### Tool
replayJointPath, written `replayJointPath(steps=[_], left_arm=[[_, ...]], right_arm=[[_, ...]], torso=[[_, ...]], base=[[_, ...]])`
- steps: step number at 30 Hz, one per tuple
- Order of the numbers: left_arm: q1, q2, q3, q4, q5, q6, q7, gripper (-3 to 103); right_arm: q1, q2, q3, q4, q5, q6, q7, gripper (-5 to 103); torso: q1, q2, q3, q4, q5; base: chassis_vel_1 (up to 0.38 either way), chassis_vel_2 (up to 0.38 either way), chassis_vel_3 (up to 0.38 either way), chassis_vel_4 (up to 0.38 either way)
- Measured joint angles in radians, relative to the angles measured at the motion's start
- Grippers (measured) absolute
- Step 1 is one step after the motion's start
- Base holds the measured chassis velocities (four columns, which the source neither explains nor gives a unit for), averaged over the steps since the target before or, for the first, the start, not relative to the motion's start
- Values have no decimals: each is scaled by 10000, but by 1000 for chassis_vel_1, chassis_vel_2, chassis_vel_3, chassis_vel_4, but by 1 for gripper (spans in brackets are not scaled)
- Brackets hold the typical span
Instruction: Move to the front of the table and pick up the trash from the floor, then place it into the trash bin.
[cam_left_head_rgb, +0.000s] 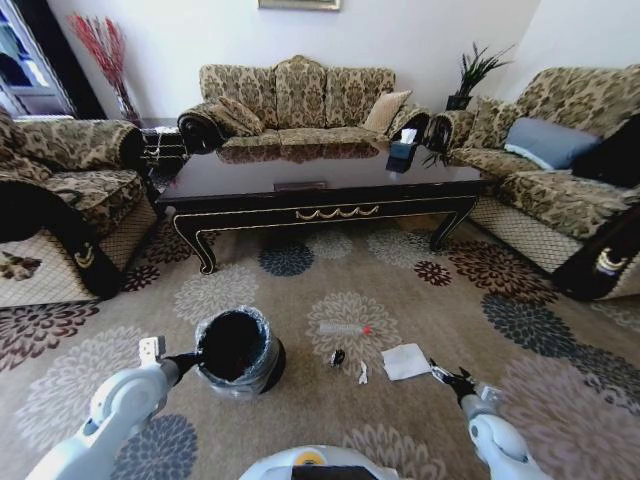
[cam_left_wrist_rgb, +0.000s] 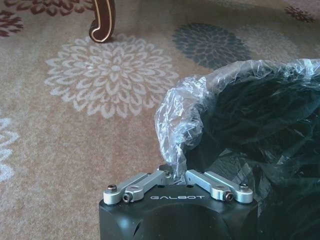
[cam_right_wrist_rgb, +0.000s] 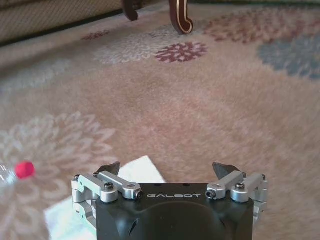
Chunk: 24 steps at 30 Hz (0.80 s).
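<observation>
The trash bin (cam_left_head_rgb: 236, 350), black with a crinkled plastic liner, stands on the flowered floor (cam_left_head_rgb: 300, 290) in front of the dark table (cam_left_head_rgb: 320, 180). My left gripper (cam_left_head_rgb: 186, 364) is shut on the rim of the trash bin (cam_left_wrist_rgb: 240, 130), its fingers pinching the liner there. The trash lies to the bin's right: a white paper square (cam_left_head_rgb: 405, 360), a clear plastic bottle with a red cap (cam_left_head_rgb: 346, 328) and two small scraps (cam_left_head_rgb: 338, 357). My right gripper (cam_left_head_rgb: 444, 377) hovers open just over the paper's right edge; its fingertips (cam_right_wrist_rgb: 109, 168) straddle the paper's corner (cam_right_wrist_rgb: 142, 170).
Patterned sofas (cam_left_head_rgb: 300, 100) ring the table on the left, back and right. A curved table leg (cam_right_wrist_rgb: 181, 15) stands beyond the right gripper, another table leg (cam_left_wrist_rgb: 102, 20) beyond the bin. Open carpet lies between the bin and the table.
</observation>
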<state>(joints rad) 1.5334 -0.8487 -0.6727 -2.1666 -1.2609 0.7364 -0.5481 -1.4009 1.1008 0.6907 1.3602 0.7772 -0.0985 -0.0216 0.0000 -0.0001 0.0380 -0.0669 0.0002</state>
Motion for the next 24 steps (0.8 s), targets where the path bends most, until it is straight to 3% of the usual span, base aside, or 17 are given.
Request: replayJointPath(steps=[5, 24], left_arm=[[20, 57, -103, 31, -143, -3, -92, 0], [108, 43, -264, -2, -253, -11, -119, 0]], right_arm=[[296, 30, -160, -252, 746, -293, -240, 100], [1600, 216, -888, -2249, 577, -467, -151, 100]], torso=[[0, 0, 0, 1, -4], [0, 0, 1, 0, -2]], base=[[0, 0, 0, 0], [0, 0, 0, 0]])
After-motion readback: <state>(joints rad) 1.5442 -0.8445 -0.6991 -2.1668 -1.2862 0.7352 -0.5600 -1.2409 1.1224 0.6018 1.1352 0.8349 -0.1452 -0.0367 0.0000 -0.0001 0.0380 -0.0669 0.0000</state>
